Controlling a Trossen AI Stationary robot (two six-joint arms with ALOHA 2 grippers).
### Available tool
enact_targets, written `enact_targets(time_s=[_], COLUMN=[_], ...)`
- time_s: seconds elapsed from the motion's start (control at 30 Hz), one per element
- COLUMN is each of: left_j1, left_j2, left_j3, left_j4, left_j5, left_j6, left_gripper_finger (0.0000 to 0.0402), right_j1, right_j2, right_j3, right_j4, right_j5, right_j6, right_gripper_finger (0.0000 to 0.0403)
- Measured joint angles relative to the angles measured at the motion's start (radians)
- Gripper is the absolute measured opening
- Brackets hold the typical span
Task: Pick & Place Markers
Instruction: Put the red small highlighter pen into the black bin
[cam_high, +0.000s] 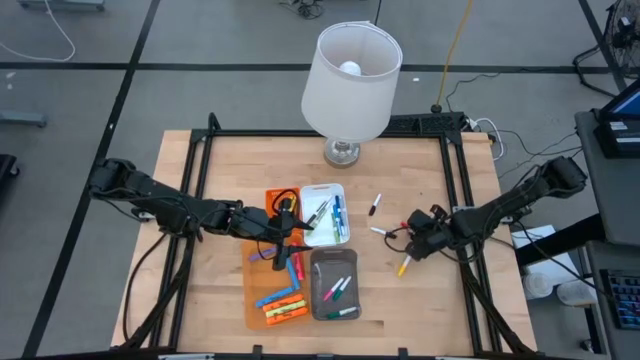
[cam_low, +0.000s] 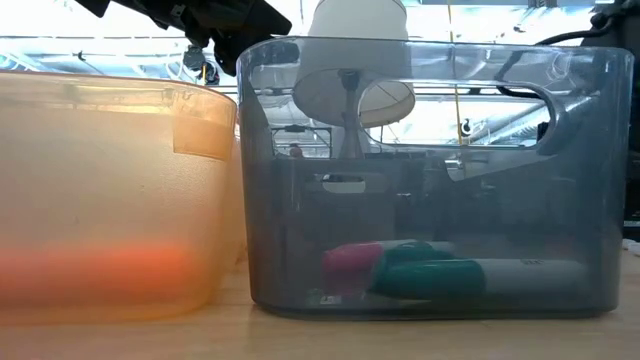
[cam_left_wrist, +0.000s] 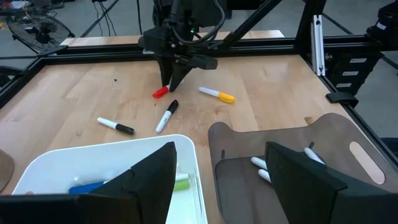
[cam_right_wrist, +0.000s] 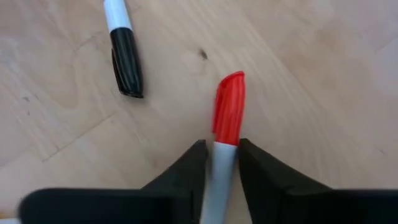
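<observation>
A red-capped marker (cam_right_wrist: 229, 106) lies on the wooden table right of the trays, with my right gripper (cam_right_wrist: 219, 146) down over it and shut on its white barrel. Three loose markers lie close by: two black-capped ones (cam_left_wrist: 166, 115) (cam_left_wrist: 116, 126) and a yellow one (cam_left_wrist: 217, 94). My left gripper (cam_left_wrist: 221, 149) hangs open above the white tray (cam_high: 327, 215) and the grey tray (cam_high: 334, 285), holding nothing. More markers lie in the trays. My right gripper pinches the red marker's white barrel (cam_right_wrist: 217, 167) just behind the cap, one finger on each side. The fingers (cam_left_wrist: 176, 78) come steeply from above and lie across the marker. The marker lies flat on the table, with its red cap (cam_left_wrist: 160, 92) sticking out past the fingertips.
An orange tray (cam_high: 262, 305) with several markers lies at the near left of the trays. A white lamp (cam_high: 350, 85) stands at the table's far edge. A black frame (cam_high: 455, 180) runs round the tabletop. Bare wood lies between the loose markers and the right edge.
</observation>
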Motion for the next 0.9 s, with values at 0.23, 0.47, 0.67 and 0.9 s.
enact_targets(time_s=[0.23, 0.47, 0.67, 0.9], left_j1=[0.000, 0.000, 0.000, 0.000], left_j2=[0.000, 0.000, 0.000, 0.000], left_j3=[0.000, 0.000, 0.000, 0.000], left_j4=[0.000, -0.001, -0.002, 0.001], left_j5=[0.000, 0.000, 0.000, 0.000], left_j6=[0.000, 0.000, 0.000, 0.000], left_gripper_finger=[0.0250, 0.0250, 0.0250, 0.0250], right_j1=[-0.035, -0.041, -0.008, 0.077], right_j2=[0.001, -0.037, -0.067, -0.024], right_j3=[-0.002, 0.051, 0.098, 0.103], right_j4=[-0.001, 0.048, 0.310, 0.771], right_j5=[-0.039, 0.028, 0.075, 0.015], right_j6=[0.017, -0.076, -0.284, -0.516], right_gripper_finger=[0.0021, 0.0022, 0.0022, 0.0022])
